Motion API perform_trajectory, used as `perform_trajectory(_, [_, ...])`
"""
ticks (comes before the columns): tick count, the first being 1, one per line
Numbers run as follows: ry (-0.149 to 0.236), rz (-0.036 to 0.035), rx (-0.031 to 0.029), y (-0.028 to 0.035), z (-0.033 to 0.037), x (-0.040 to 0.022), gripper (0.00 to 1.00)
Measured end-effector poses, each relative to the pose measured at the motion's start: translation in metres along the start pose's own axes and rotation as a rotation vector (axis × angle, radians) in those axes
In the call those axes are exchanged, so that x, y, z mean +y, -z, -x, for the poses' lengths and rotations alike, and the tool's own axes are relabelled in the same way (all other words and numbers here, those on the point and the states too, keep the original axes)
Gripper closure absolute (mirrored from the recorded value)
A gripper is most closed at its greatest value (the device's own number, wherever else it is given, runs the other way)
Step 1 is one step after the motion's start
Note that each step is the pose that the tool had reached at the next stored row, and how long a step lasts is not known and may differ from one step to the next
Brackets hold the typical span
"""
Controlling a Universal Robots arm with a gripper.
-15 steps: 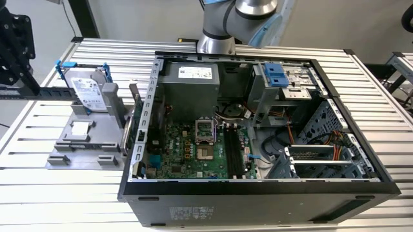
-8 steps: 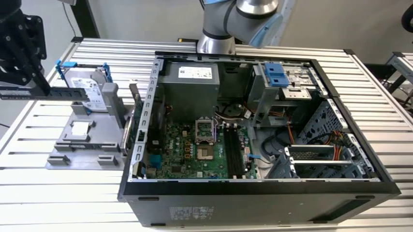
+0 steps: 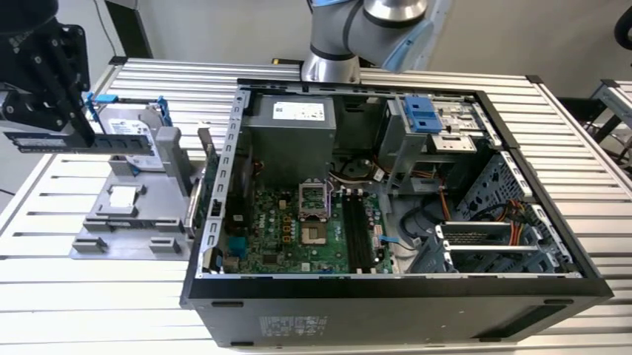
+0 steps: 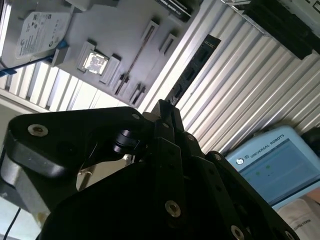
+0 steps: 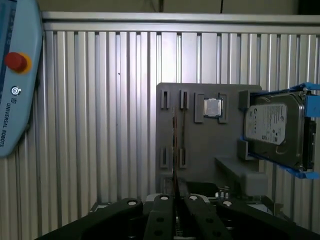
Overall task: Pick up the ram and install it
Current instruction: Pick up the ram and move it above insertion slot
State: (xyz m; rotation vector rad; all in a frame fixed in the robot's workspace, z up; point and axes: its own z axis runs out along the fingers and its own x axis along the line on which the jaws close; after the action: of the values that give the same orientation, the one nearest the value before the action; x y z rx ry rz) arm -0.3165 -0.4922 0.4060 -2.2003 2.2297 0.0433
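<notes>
Clamping the ram (image 3: 111, 142) in the claw (image 3: 61, 132), above grey holder (image 3: 148, 222)

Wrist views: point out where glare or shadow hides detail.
In the second wrist view glare washes out the processor on the grey tray, and the gripper holding the ram is dark; in the first wrist view a bright streak lies along the slatted table.
</notes>
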Motion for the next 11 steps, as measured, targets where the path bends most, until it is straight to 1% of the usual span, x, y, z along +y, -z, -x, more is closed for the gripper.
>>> perform_trajectory(11, [0.000, 0.0018, 0.0001, 0.0004, 0.0003, -0.0252, 1.00])
